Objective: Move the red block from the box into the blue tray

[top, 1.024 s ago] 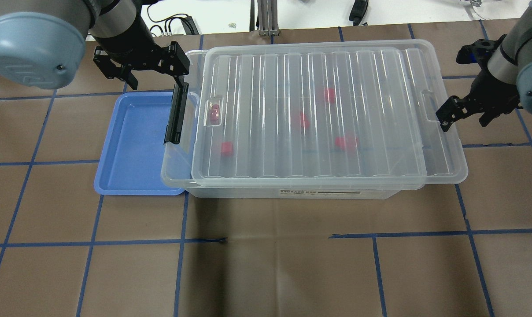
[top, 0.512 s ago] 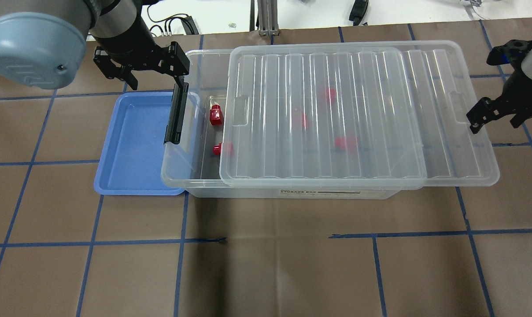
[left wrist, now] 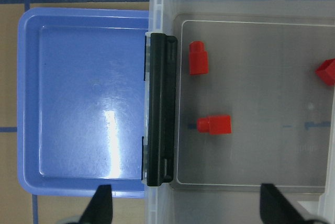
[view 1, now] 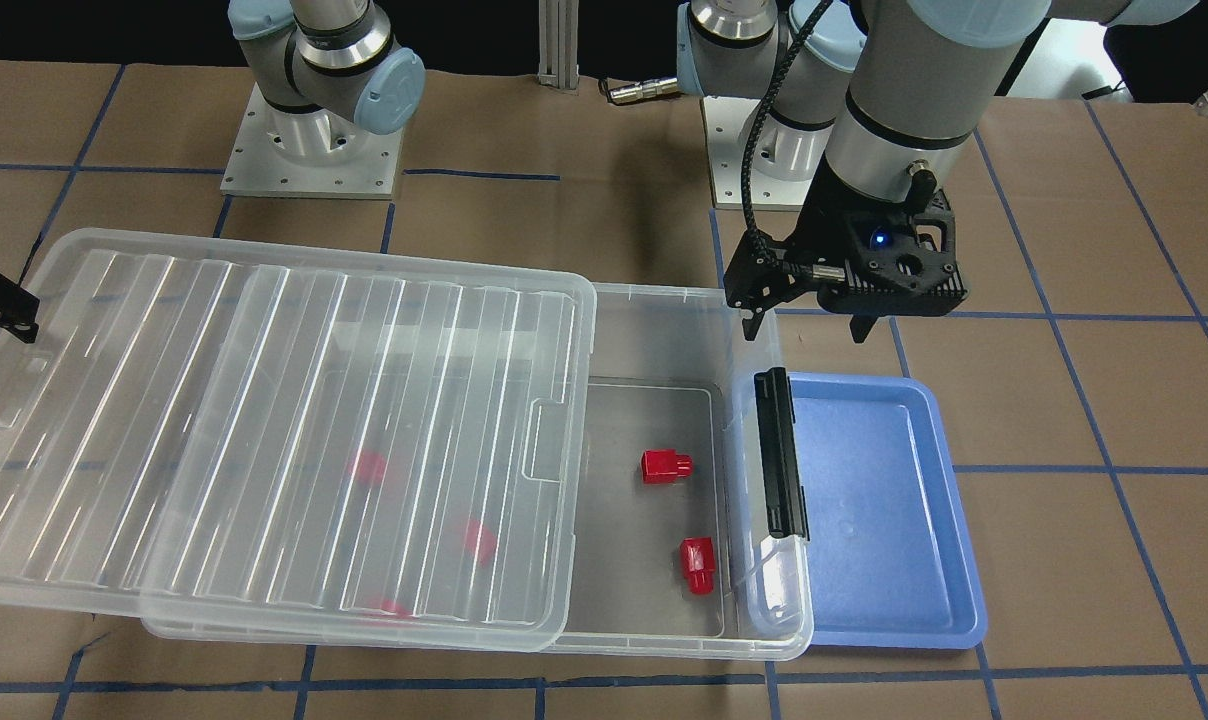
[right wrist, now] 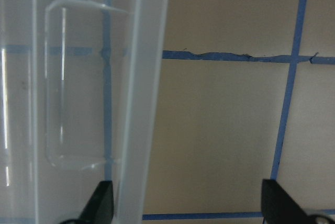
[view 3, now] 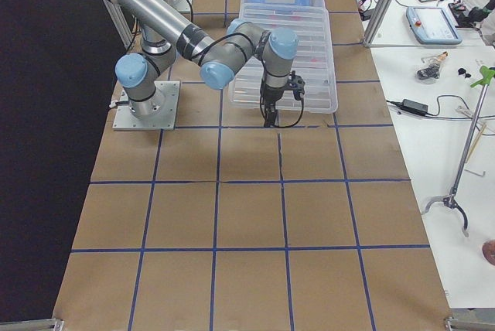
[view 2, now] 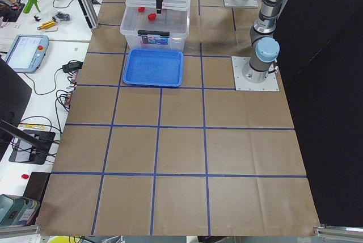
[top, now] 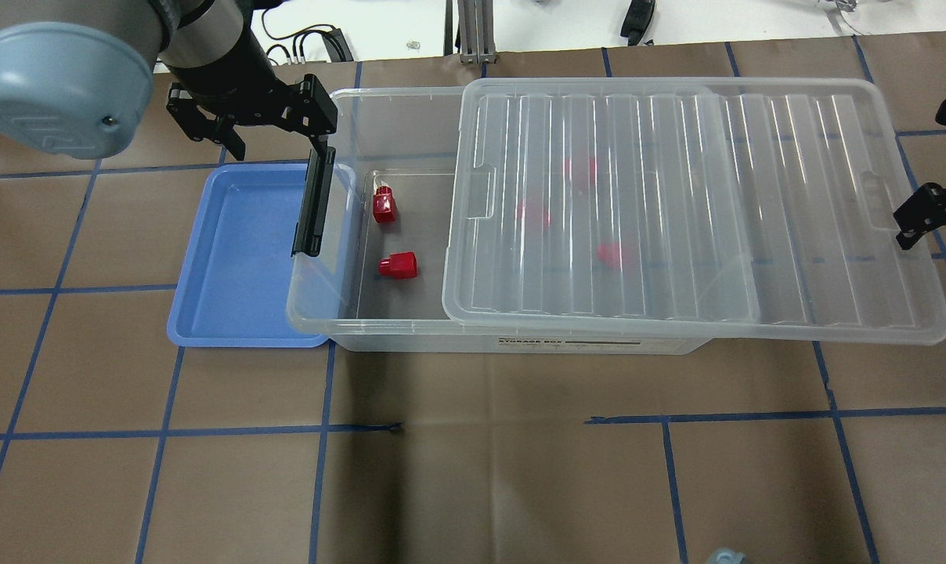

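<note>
My left jaws hang spread wide, holding nothing, high above the black latch [top: 314, 204] on the short end of the box [top: 410, 338]. In my wrist view both fingertips [left wrist: 102, 205] stand far apart with nothing between them. My right jaws are spread too, out at the far short edge of the lid [top: 677, 204]. The lid's rim runs between those fingertips, close by one of them; whether it touches, I cannot tell.

The box lies along the bench's long edge opposite my bases, about midway between the two ends. Its lid sits shoved toward the bench's right end, overhanging the box there and leaving a strip open at the latch end. On the floor of that strip lies one red block [left wrist: 214, 124], its stub pointing toward the latch, and another [left wrist: 198, 57] lies near it but apart. Three more show dimly under the lid. The blue tray [top: 238, 251] lies snug against the latch end, toward the bench's left end, with nothing in it.

As I judge it, the opening is made and the rest is undone. No block is gripped, none is lifted over the wall, and none is set in the tray.
</note>
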Action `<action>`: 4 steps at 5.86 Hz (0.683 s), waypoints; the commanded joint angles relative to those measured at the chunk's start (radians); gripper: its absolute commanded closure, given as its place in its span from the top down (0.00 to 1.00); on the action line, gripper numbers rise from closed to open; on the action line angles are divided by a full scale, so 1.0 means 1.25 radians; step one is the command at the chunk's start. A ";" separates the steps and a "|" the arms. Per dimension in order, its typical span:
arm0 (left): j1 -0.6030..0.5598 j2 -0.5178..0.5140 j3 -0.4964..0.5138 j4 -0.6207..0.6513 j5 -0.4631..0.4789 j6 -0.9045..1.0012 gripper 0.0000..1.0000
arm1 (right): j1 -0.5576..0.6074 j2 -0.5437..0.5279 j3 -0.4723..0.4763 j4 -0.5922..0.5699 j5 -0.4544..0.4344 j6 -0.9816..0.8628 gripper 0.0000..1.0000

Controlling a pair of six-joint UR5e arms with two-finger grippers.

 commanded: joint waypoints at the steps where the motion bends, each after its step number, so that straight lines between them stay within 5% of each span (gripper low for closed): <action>1: 0.000 0.000 -0.001 0.000 0.001 0.000 0.98 | -0.014 -0.004 0.000 0.001 -0.016 -0.011 1.00; 2: -0.001 -0.002 -0.002 0.001 0.000 0.024 0.98 | -0.016 -0.004 -0.015 0.002 -0.019 -0.011 1.00; 4: -0.001 -0.013 -0.005 0.004 -0.002 0.325 0.98 | -0.011 -0.013 -0.104 0.058 -0.029 0.004 1.00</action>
